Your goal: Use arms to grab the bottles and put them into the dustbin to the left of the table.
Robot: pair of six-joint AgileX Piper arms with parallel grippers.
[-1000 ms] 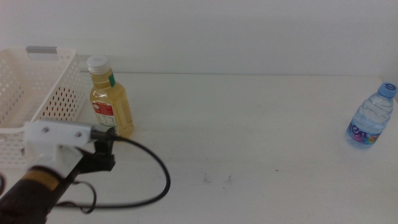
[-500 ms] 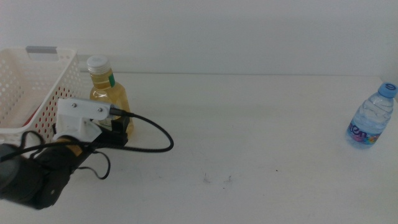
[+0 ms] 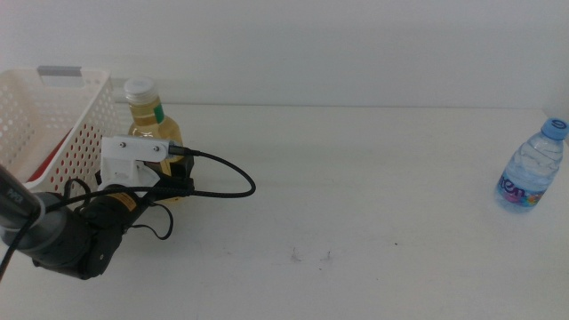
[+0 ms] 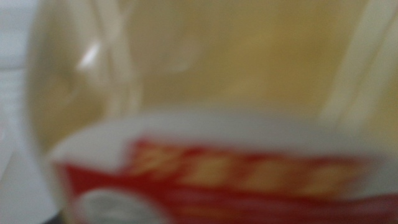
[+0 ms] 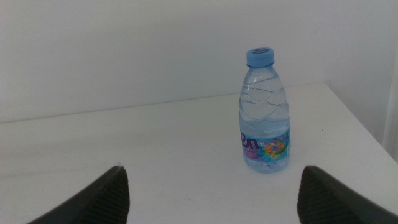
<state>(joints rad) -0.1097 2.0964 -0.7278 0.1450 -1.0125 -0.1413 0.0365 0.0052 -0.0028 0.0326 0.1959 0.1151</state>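
The left tool is pressed up against the yellow bottle, which stands upright on the worktop just beside the dustbin; whether it grips cannot be told. The step looks like grasping this bottle. Next it likely needs a firm close, then a lift over the dustbin rim. The right tool waits, spread wide, facing the water bottle.

On the table, the dustbin sits at the far left edge. The yellow-liquid bottle stands just to its right, with the left gripper right up against it. The water bottle stands way over at the right edge, well apart.
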